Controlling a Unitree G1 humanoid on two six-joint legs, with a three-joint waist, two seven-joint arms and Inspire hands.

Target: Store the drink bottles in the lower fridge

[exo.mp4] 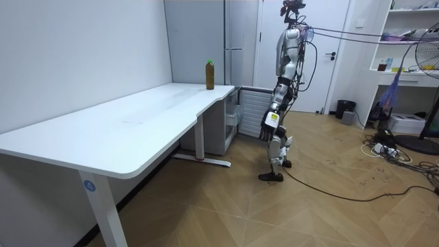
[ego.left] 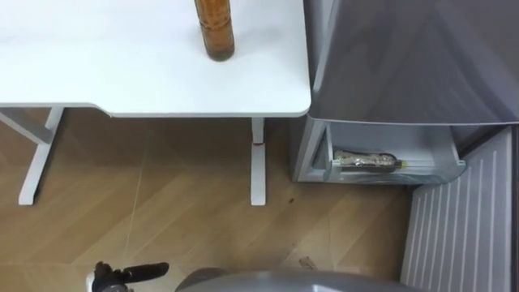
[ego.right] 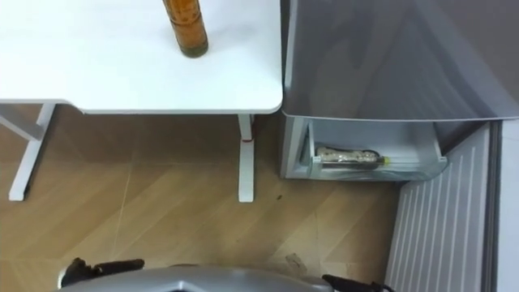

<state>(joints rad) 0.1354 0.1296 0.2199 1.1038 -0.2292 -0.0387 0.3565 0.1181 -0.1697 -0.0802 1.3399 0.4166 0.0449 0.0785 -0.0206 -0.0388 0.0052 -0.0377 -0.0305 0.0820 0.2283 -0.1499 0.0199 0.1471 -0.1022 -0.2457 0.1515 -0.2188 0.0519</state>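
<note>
Left eye view crops the top off the bottle (ego.left: 215, 32).

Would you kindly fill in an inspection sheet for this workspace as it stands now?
Surface: white rectangular table, holding one bottle.
Job's things: amber green-capped drink bottle upright on the table's end near the fridge; second bottle lying in the open lower compartment of the grey fridge.
Clutter: nothing seen.
Hands: left hand low, fingers straight, empty; right hand at the view's lower edge, state unclear.
Cables: loose cables on the floor at the room view's right.
Surroundings: wooden floor, white door.
</note>
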